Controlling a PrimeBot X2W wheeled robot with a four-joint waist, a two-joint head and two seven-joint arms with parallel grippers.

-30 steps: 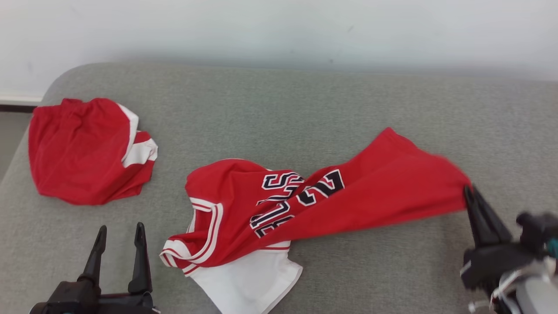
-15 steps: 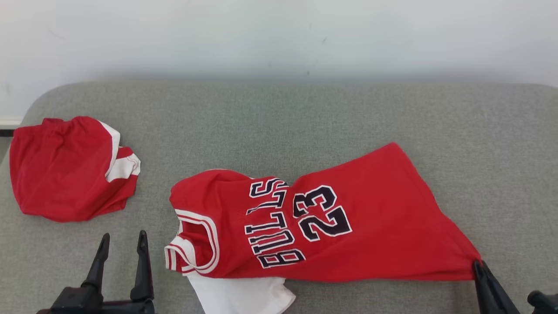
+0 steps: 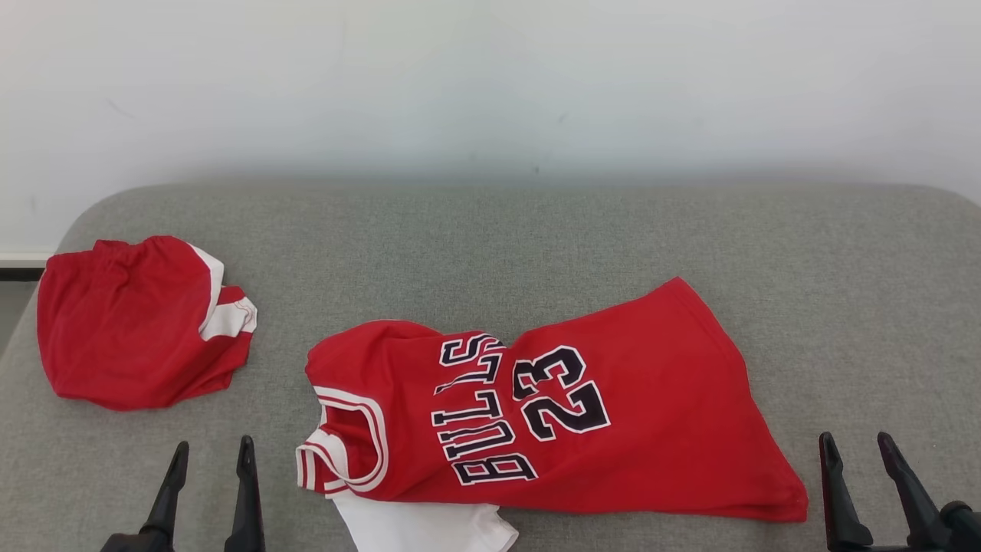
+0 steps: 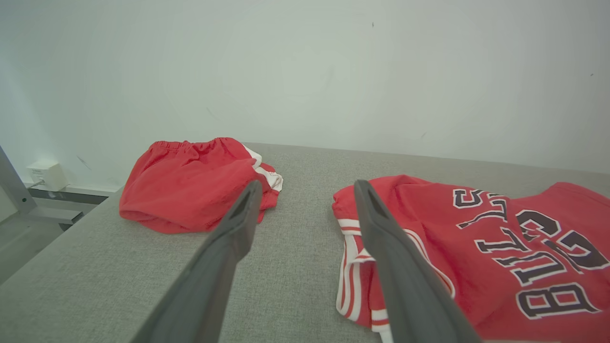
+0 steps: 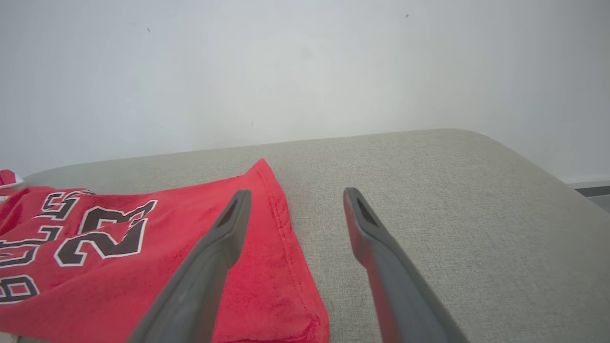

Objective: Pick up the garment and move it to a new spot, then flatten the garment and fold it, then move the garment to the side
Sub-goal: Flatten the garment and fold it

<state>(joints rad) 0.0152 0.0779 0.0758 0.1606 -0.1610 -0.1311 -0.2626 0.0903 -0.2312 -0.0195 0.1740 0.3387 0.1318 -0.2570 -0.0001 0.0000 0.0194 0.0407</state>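
The garment (image 3: 636,414) is a red basketball jersey with dark "BULLS 23" lettering, lying spread across the grey cushion (image 3: 490,245) with its neck to the left and hem to the right; a white piece (image 3: 421,529) pokes out under its near edge. In the left wrist view the jersey (image 4: 500,238) lies right of the fingers; in the right wrist view the jersey (image 5: 119,247) lies to the left. My right gripper (image 3: 857,443) stands open just right of the hem corner, holding nothing. At the lower left, well short of the neck, my left gripper (image 3: 212,448) is open and empty.
A bunched pair of red shorts (image 3: 130,330) with white trim lies at the cushion's far left, near its rounded corner; the left wrist view has the shorts (image 4: 186,183) beyond the fingertips. A pale wall (image 3: 490,84) rises behind the cushion. Bare grey fabric stretches behind and right of the jersey.
My right gripper has opened and let go of the jersey's hem corner, which now lies flat on the cushion. The jersey went from stretched and lifted to spread out. The head camera has shifted.
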